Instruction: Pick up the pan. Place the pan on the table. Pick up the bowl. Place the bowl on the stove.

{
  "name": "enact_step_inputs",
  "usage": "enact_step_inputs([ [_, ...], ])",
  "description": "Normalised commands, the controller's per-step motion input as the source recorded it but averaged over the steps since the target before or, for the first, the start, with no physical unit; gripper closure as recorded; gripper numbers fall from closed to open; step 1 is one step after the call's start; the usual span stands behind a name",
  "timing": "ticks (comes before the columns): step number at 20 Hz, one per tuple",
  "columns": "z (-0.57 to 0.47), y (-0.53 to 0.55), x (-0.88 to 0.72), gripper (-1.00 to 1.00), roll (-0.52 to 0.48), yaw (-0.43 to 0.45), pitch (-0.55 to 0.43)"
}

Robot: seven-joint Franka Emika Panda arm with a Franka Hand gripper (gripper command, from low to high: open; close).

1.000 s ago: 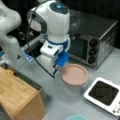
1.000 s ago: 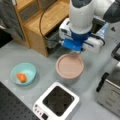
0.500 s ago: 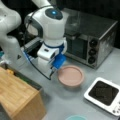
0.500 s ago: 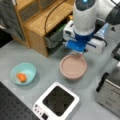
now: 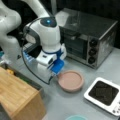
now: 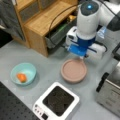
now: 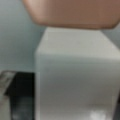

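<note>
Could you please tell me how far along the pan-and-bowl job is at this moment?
The pan is held just above the grey table, off the stove, whose black top is bare, and the first move is still under way. The gripper is low at the pan's handle edge; the wrist view shows the white gripper finger close up. The teal bowl, holding an orange item, is untouched on the table, not on the stove.

Pan held just above the table between bowl at a front view's left and toaster oven at right, stove below the pan, wooden box above the bowl, gripper at the pan's upper edge.
</note>
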Motion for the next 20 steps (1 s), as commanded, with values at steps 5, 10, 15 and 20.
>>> enact_step_inputs([
  [5, -0.10, -0.05, 0.08, 1.00, -0.022, -0.041, -0.111],
  [10, -0.07, -0.04, 0.07, 1.00, -0.026, -0.033, -0.090],
  [15, -0.07, -0.02, 0.06, -1.00, -0.031, -0.025, -0.081],
  [20, 0.01, -0.01, 0.06, -1.00, -0.027, -0.033, -0.044],
])
